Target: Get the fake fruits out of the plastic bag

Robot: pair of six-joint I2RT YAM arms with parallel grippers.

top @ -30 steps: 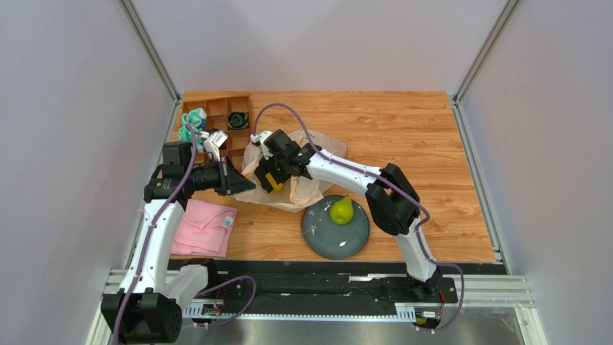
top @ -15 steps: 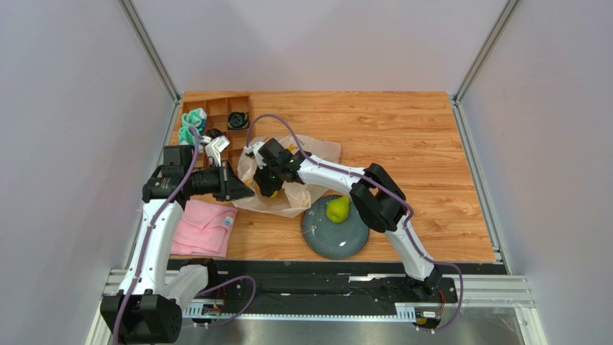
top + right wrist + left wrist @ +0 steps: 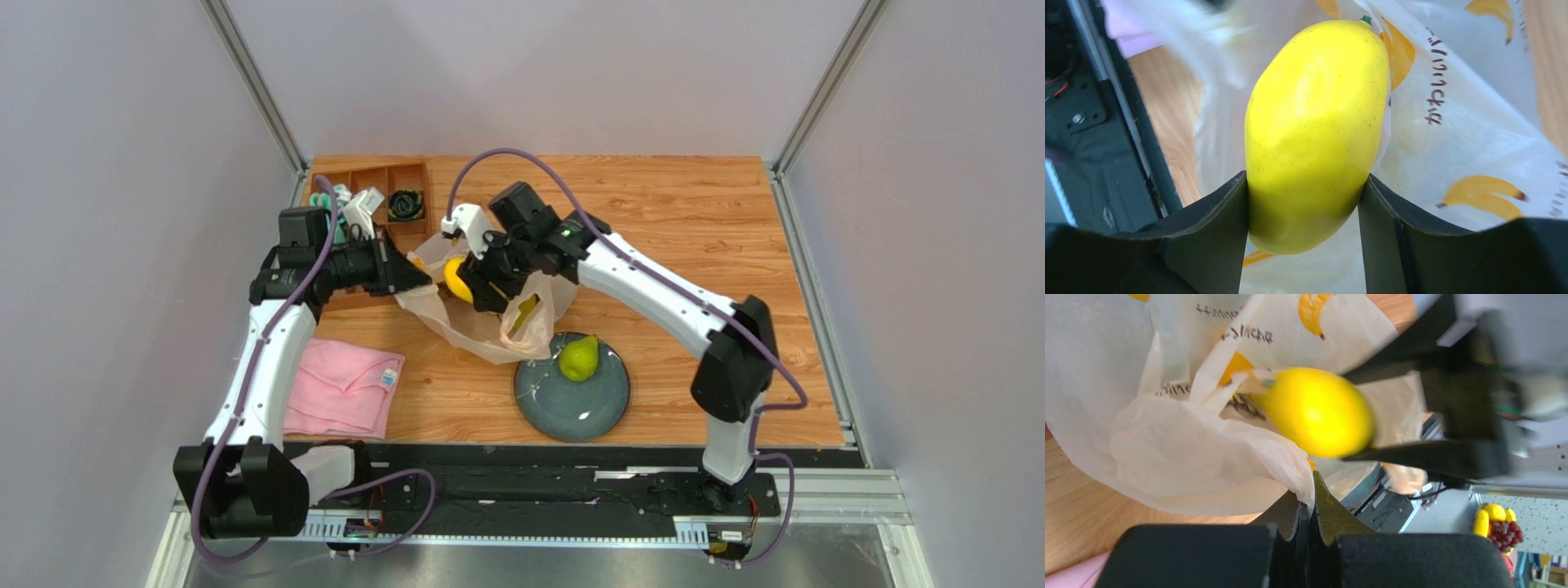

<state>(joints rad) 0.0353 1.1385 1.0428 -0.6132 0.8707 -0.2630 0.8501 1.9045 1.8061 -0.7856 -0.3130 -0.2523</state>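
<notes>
Now right gripper (image 3: 1303, 179) clamps yellow mango (image 3: 1315, 122) at bag (image 3: 1168, 459) mouth; left gripper (image 3: 1309, 508) pinched tight on bag edge; pear (image 3: 581, 358) lies on plate (image 3: 552, 398).

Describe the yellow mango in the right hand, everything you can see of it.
The yellow mango is a smooth, glossy, plastic-looking oval. It is evenly bright yellow with tiny dark speckles and a small green stem nub at one end, and it looks whole and undented. The right hand clamps its broader end between two black fingers, with the stem end pointing away from the wrist. It sits at the mouth of the banana-printed plastic bag, whose crinkled film lies close around its stem end.
</notes>
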